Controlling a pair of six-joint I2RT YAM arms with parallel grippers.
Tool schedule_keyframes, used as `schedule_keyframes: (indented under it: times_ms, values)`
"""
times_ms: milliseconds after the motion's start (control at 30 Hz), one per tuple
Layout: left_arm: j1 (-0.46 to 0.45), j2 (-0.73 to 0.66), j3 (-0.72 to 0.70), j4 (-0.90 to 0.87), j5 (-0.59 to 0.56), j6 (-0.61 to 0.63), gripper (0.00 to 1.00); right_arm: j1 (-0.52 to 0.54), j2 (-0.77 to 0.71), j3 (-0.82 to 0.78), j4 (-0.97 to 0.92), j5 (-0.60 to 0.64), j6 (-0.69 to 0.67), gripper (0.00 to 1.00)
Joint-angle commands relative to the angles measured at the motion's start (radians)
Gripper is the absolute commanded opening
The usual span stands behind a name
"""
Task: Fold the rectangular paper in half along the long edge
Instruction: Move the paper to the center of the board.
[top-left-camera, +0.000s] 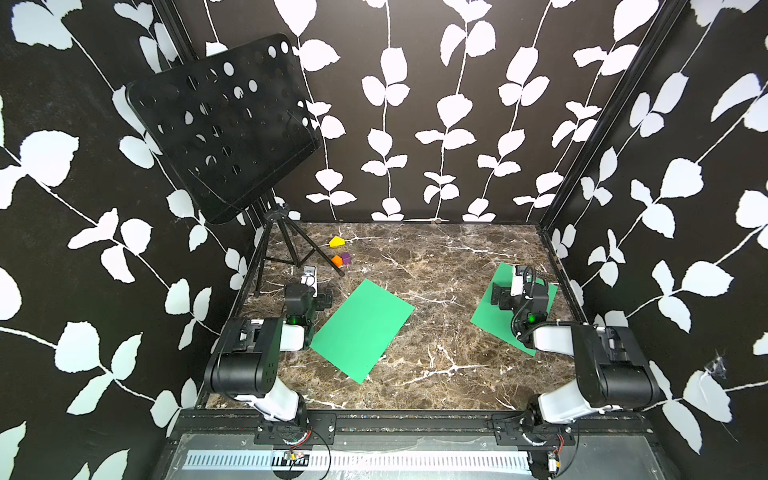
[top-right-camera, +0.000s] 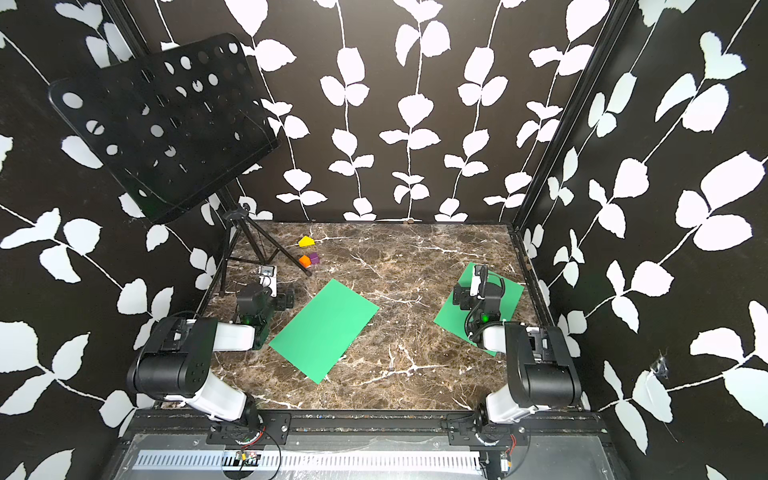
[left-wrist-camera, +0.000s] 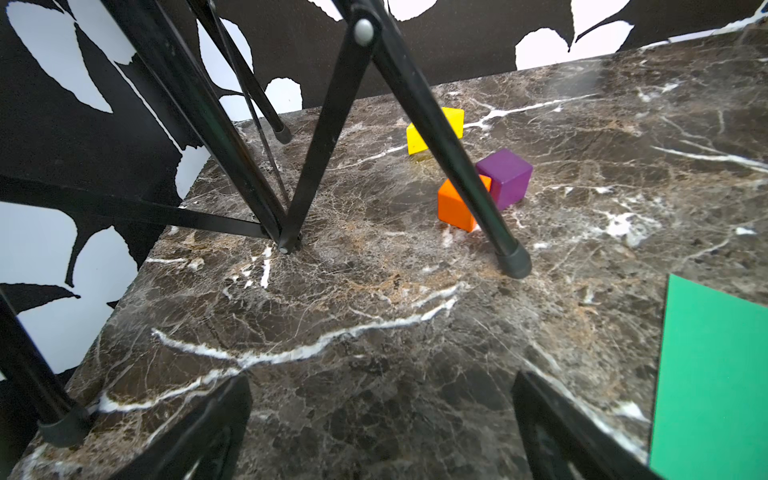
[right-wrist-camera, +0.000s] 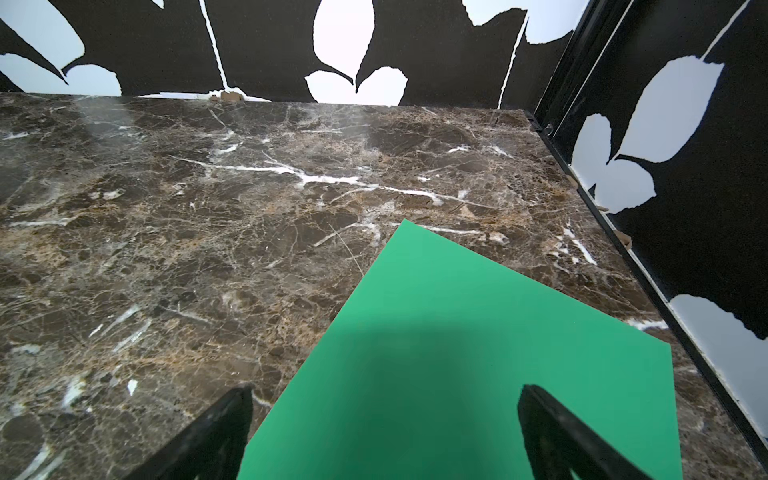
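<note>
Two tools, both spread and empty: your left tool (left-wrist-camera: 382, 380) is nearer the rectangular paper (top-left-camera: 362, 330), which lies just to its right, long axis running near-left to far-right.

— Top views?
— High above my base, angled down and forward; both share the whole brown veined marble tabletop (top-left-camera: 436, 365).
— Wrist views?
— Low, close, facing forward. Left one shares the middle green rectangular paper sheet (left-wrist-camera: 715, 374) with them.

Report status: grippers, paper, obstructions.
Left gripper, right gripper: jaws open, empty. Rectangular paper flat, unfolded, mid-table. Second green sheet lies beneath right gripper.
</note>
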Motion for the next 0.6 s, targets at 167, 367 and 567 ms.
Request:
schedule_keyframes:
  times_ms: [167,367,567]
  values:
    - [0.000,-0.033,0.007,-0.004,0.038,0.013,0.99,0.006,-0.015,-0.015,0.049,0.034,-0.012,0.99]
    - [-0.011,-0.209,0.039,-0.224,-0.029,-0.020,0.99,0.016,-0.243,0.090,-0.362,0.054,0.040,0.99]
    - [-0.037,-0.375,0.105,-0.509,-0.051,-0.177,0.99,0.115,-0.333,0.213,-0.667,0.013,0.118,0.99]
